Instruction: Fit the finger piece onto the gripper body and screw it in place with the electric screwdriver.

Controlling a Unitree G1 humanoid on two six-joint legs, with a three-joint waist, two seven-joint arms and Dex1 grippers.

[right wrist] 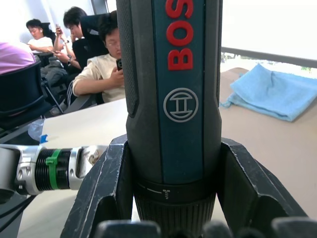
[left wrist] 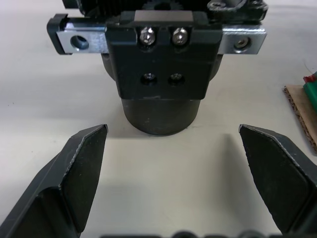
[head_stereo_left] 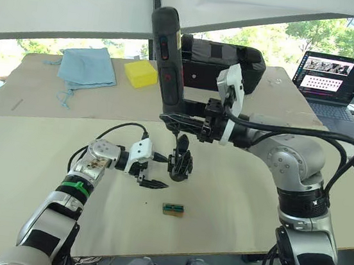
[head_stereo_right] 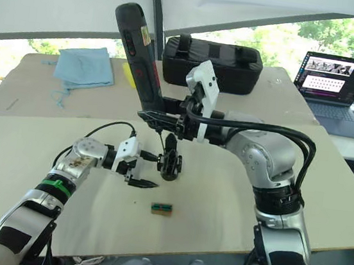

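Beige table (head_stereo_left: 26, 146) is seen in the head views, where the electric screwdriver (head_stereo_left: 166, 60) is gripped near-upright by the right gripper (head_stereo_left: 194, 123), bit down onto the gripper body (head_stereo_left: 180, 164). Beside it, the left gripper (head_stereo_left: 153, 170) is spread, empty. Left wrist view: wide-apart fingers (left wrist: 74, 173) face the body. Right wrist view: both fingers are clamped against the screwdriver barrel.
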